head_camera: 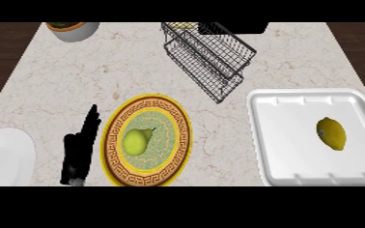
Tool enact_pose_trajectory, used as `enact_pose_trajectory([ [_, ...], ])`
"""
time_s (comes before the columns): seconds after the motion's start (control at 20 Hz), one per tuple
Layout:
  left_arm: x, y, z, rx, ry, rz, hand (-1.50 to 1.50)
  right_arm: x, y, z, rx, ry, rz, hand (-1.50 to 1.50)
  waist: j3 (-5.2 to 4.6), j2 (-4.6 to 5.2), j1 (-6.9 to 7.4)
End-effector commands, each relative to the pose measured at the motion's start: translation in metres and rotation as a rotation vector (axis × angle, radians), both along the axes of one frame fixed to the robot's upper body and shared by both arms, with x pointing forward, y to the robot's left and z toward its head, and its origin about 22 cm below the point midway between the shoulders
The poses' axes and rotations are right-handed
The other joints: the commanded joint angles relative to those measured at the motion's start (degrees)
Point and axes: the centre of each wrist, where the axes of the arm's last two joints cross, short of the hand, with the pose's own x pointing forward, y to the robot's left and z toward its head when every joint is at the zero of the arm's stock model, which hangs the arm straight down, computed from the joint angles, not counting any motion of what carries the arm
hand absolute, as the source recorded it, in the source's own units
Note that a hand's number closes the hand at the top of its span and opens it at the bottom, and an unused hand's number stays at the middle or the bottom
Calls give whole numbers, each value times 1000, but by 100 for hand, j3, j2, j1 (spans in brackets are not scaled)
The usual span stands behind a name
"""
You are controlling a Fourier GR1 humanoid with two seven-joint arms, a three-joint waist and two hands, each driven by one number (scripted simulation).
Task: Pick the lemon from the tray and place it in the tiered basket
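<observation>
Worktop (128,72): pale marble.
Left hand (80,147): one, fingers straight, holding nothing.
Lemon (331,133): one, on tray (285,125), far right of hand.
Tiered basket (210,58): one, beyond hand.

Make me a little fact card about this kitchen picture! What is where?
lemon: lying in the white tray, right side of the counter
wire basket: black, tiered, at the back of the counter; the lemon is not in it yet
pear: green, on the patterned plate
left hand: fingers straight, resting just left of the patterned plate, holding nothing
right hand: not in the picture
white plate: at the left edge, partly cut off
pot: back left corner, partly cut off
</observation>
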Motion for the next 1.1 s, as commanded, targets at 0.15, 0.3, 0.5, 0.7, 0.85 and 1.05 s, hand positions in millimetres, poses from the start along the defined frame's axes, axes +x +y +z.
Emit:
enact_pose_trajectory([
  [0.15, -6, -8, -2, 1, -4, -23, 0, -17, 16, 22, 14, 486, 215, -150, -27, 38, 138],
  [0.3, -3, -5, -4, 5, 6, -39, 0, -19, 21, 45, -93, 687, 266, -150, -33, 53, 121],
  [0.5, -5, 4, -1, 0, -1, -31, 0, -7, 45, 68, -150, 854, 216, -150, -29, 50, 204],
  [0.7, 12, -3, -2, -5, 10, -40, 0, 23, 72, 78, -173, 880, 131, -150, -7, 59, 210],
  [0.85, -1, -27, -6, -24, -6, -54, 0, 41, 91, 85, -185, 930, 105, -150, -3, 48, 231],
  [1.05, -12, -3, -5, 3, -4, -41, 0, 57, 120, 78, -182, 988, 99, -150, -1, 33, 220],
])
